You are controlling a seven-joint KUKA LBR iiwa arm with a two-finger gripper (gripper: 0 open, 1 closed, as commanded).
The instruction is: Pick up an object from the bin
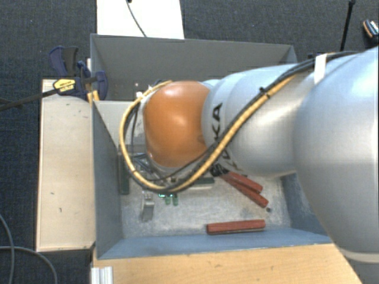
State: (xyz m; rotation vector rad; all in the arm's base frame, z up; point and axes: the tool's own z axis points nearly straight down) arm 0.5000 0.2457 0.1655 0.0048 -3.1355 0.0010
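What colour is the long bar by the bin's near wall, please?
The bar is reddish brown; camera view.

1 flat red-brn bar (235,226), 2 red sticks (244,188) (pt. hidden)

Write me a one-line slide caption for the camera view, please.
KUKA arm reaches into the grey bin, with a reddish-brown bar and two red handles lying nearby.

Arm (278,123) built of large rounded silver-grey segments, smooth and glossy; black letters "KA" (214,122) printed on segment next to wrist; wrist capped by smooth orange dome cover (174,123); yellow-and-black braided cable (249,114) laid along arm beside thin dark cable; both looped round left and near sides of cover; cables bound by white strap (320,65) at far right; gripper (161,195) seen as dark grey metal under cover, small green lights set on it
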